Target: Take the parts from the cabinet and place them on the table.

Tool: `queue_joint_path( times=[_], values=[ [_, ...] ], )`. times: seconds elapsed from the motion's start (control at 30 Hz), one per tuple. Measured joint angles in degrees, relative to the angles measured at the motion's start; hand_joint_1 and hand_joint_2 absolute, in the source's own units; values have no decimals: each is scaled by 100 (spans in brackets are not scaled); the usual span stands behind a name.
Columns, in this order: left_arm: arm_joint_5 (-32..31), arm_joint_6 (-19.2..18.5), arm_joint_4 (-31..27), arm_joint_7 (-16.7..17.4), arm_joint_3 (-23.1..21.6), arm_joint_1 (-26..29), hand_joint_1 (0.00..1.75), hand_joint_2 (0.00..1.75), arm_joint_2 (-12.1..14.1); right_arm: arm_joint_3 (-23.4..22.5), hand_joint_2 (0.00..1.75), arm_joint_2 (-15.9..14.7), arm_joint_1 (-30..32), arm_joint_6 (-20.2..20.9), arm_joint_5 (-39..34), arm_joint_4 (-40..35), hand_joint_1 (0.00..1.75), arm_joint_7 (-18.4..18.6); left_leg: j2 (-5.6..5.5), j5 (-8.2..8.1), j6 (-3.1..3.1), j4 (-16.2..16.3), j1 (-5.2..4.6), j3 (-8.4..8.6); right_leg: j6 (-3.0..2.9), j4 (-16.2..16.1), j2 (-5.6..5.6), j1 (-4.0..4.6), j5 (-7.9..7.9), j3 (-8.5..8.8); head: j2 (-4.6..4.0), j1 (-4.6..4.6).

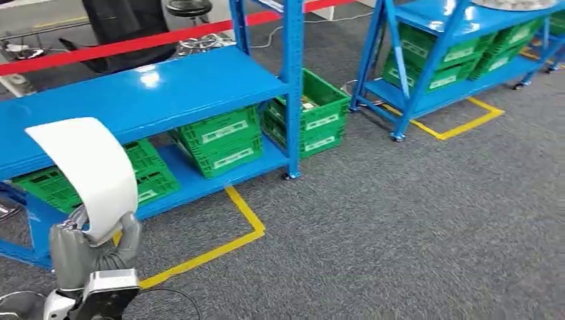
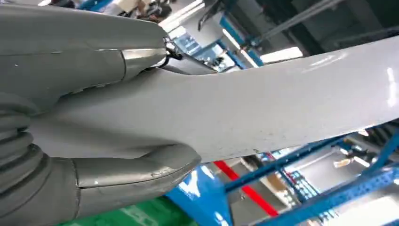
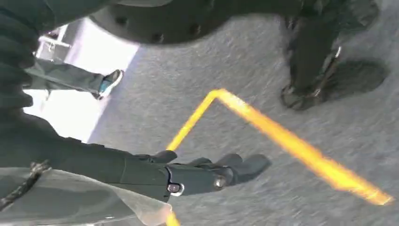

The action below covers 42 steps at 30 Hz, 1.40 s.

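Fingers (image 2: 136,172) of my left hand (image 1: 86,250) pinch the lower end of the curved white part (image 1: 93,170), held up in front of the blue shelf (image 1: 153,93). My right hand (image 3: 202,174) hangs over the carpet, fingers loosely apart, holding nothing. Gripped at one end, the part could swing or slip as I walk. I can't see the surface it is meant for.
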Motion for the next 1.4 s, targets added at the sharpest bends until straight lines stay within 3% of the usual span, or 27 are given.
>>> queue_joint_path(
  times=[0.03,0.1,0.17,0.2,0.23,0.27,0.33,0.37,0.43,0.53,0.57,0.6,0.67,0.7,0.73,0.77,0.87,0.93,0.97,1.03,1.07,1.13,1.2,1.23,1.27,1.37,1.4],
  values=[
    [83,-29,0,-39,61,15,175,175,-2,0,175,0,14,11,0,0,0,0,-15,-63,13,347,-2,-34,-9,2,67,21,71,-79,0,2],
    [301,-195,0,-140,259,39,175,175,-33,0,175,15,41,31,-2,4,0,0,-33,296,62,394,-11,121,-4,23,209,47,209,-199,0,2],
    [506,-489,0,-231,419,70,175,175,-81,0,175,31,67,48,-2,13,0,0,-145,666,132,-385,-26,653,21,57,359,60,303,-325,0,2],
    [581,-601,0,-258,485,92,175,175,-103,0,175,55,68,50,0,17,0,0,-408,697,193,-989,-33,1026,33,69,424,43,343,-366,0,-2],
    [618,-640,0,-273,537,121,175,175,-118,-2,175,79,45,55,-2,24,0,0,-523,602,236,-1311,-15,1214,58,105,485,89,380,-412,0,13],
    [634,-660,2,-286,579,133,175,175,-129,-2,175,81,47,55,-2,35,0,0,-487,565,208,-1390,-23,1215,95,109,560,75,438,-458,0,0],
    [656,-684,2,-293,629,124,175,175,-162,-2,175,81,83,57,-2,46,0,0,-375,496,230,-1492,-32,1209,168,111,658,63,526,-556,0,0],
    [662,-688,2,-293,636,129,175,175,-177,-2,175,76,96,55,-2,57,0,0,-299,546,263,-1528,27,1173,209,116,697,99,561,-617,0,20],
    [671,-699,2,-297,666,154,175,175,-221,-2,175,85,115,55,-2,76,0,24,-162,618,341,-1545,33,1101,225,533,229,73,182,-852,0,68],
    [671,-702,4,-297,710,194,175,175,-234,-2,175,87,89,59,-2,76,0,42,81,690,342,-1519,7,989,332,1888,93,14,-454,-1369,0,79],
    [673,-702,7,-297,719,195,175,175,-242,-2,175,87,100,59,-2,76,0,42,156,702,331,-1508,5,960,350,1988,88,2,-466,-1360,0,79],
    [673,-702,7,-297,723,195,175,175,-249,-2,175,87,113,59,-2,81,0,48,228,710,325,-1505,2,948,356,1823,76,-7,-366,-1195,0,81],
    [673,-702,7,-297,728,194,175,175,-258,-2,175,87,120,57,-2,90,0,52,377,716,312,-1505,-1,951,331,809,-55,-7,6,-508,0,81],
    [673,-702,7,-297,730,191,175,175,-264,-2,175,87,108,57,-2,90,0,52,432,715,297,-1500,-13,979,303,311,-276,5,126,-168,0,81],
    [673,-702,7,-299,734,202,175,175,-267,-2,175,87,81,57,-2,90,0,52,497,702,264,-1483,-59,957,282,57,-470,57,47,-43,0,98],
    [671,-702,7,-299,743,198,175,175,-267,-2,175,87,67,59,-2,92,0,52,549,717,219,-1465,-69,942,192,65,-356,48,93,-35,0,83],
    [667,-704,7,-299,747,178,175,175,-273,-4,175,87,123,59,-2,94,0,35,710,713,161,-1463,-70,954,101,62,-195,42,125,-97,0,90],
    [675,-738,7,-297,778,184,175,175,-271,-7,175,98,121,66,-2,96,0,72,164,433,68,-1165,-24,834,20,33,-96,6,178,-114,0,59],
    [721,-765,9,-297,802,198,175,175,-271,-13,175,98,99,72,-2,96,0,72,31,173,58,-725,-4,649,0,34,-36,6,190,-134,0,57],
    [867,-858,26,-306,876,226,175,175,-275,-20,175,103,89,85,-2,96,0,42,-25,-217,40,214,11,235,-23,43,103,17,210,-173,0,55],
    [938,-934,31,-323,914,228,175,175,-293,-26,175,111,103,85,-2,98,0,35,-27,-227,34,415,15,138,-19,53,176,18,217,-186,0,57],
    [1045,-1069,37,-345,990,229,175,175,-328,-53,175,127,124,105,-2,98,0,37,-41,155,33,18,35,322,-4,83,334,14,226,-193,0,55],
    [1101,-1150,37,-367,1075,236,175,175,-376,-66,175,157,127,118,-2,98,0,59,-197,668,39,-892,75,732,19,137,482,7,220,-205,0,52],
    [1101,-1152,44,-382,1117,253,175,175,-407,-78,175,166,120,122,-2,100,0,59,-631,624,35,-1142,124,838,63,181,559,9,218,-260,0,59],
    [1115,-1154,39,-402,1150,296,175,175,-433,-101,175,166,90,129,-2,101,0,57,-657,612,41,-1294,138,855,100,265,650,24,218,-349,0,68],
    [1217,-1290,26,-608,1333,382,175,175,-536,-138,175,175,130,286,0,81,0,59,-469,634,134,-1220,85,788,240,233,844,-31,305,-465,0,70],
    [1217,-1387,15,-692,1400,385,175,175,-585,-138,175,175,130,293,0,72,0,59,-390,671,189,-1262,121,787,245,262,761,-35,280,-530,0,63]
  ],
)
